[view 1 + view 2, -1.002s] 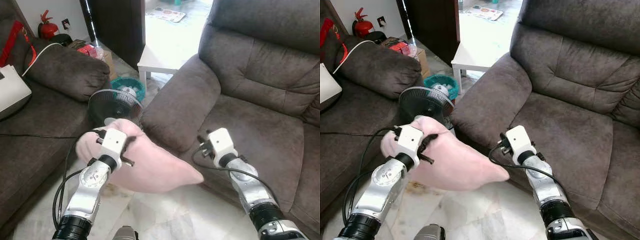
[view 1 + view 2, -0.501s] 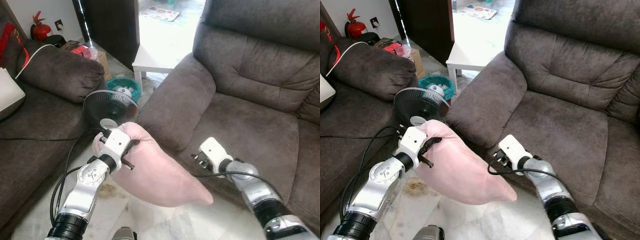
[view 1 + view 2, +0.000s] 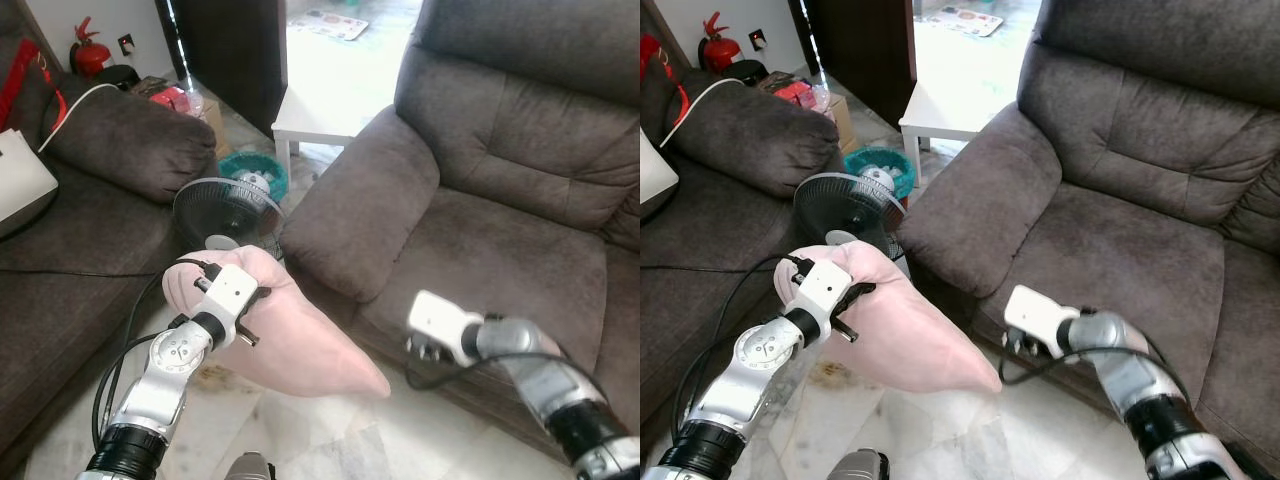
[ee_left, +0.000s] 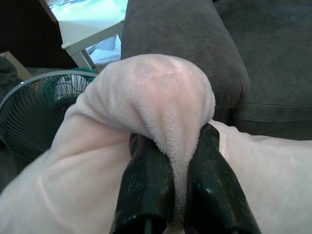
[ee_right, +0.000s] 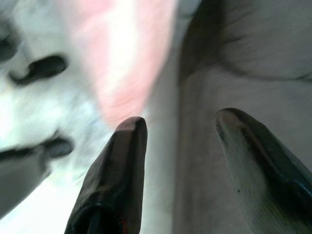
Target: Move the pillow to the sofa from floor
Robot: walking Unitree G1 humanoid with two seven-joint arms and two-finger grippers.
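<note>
The pink pillow [image 3: 300, 335] is hanging off the floor, pinched at its upper corner by the left end effector [image 4: 176, 170], whose 2 black fingers [image 4: 146, 190] are clamping tight on a fold of plush fabric. The pillow's long axis is running diagonally, from the gripped corner down and toward the robot's right, with its lower tip [image 3: 375, 385] sagging just above the tiled floor [image 3: 330, 440] near the sofa's front edge. The target sofa seat [image 3: 490, 260] is lying up and to the right of the pillow, past the padded armrest [image 3: 360, 215] that sits just beyond it. The coming move looks like a reach of the right end effector to the drooping tip to grasp it, while the left one holds still.

The left arm is the nearer one and is doing the carrying, its forearm angled up from low left with the wrist bent toward the sofa. The right end effector [image 5: 180, 146] is empty, its fingers spread wide apart, pointing roughly toward the pillow's low tip and the sofa front; the right wrist view is blurred. The right arm [image 3: 520, 350] is reaching across in front of the seat cushion, close to the pillow tip but apart from it.

Behind the pillow a black floor fan [image 3: 228, 212] is standing near the armrest, with a second brown sofa [image 3: 90, 200] on the left.
</note>
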